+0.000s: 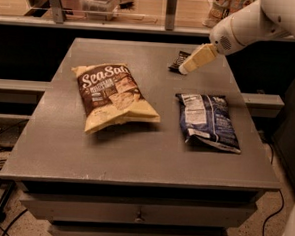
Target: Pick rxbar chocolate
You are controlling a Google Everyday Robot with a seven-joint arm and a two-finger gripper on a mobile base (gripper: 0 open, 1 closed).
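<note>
- The rxbar chocolate (176,61) lies flat near the far edge of the worktop (135,154), towards the far right corner. We see only its left part as a small dark wrapper.
- The hand (184,68) reaches down from the right on the white arm (253,24) and covers the bar's right part. We cannot tell whether it is open or closed, nor whether it touches the wrapper.
- The SeaSalt bag (114,95) lies left of centre. The dark blue chip bag (207,121) lies towards the right edge. Both are well apart from the bar and nearer to us.
- Step in hand, as we judge it: closing in on the bar for the grasp.
- To do it well, we would centre the hand across the bar's narrow width and lower it fully to the worktop before closing. A flat, glossy wrapper is likely to slip or skid towards the far edge under a shallow or off-centre pinch.
- We would lift straight up, so that neither bag is disturbed.
</note>
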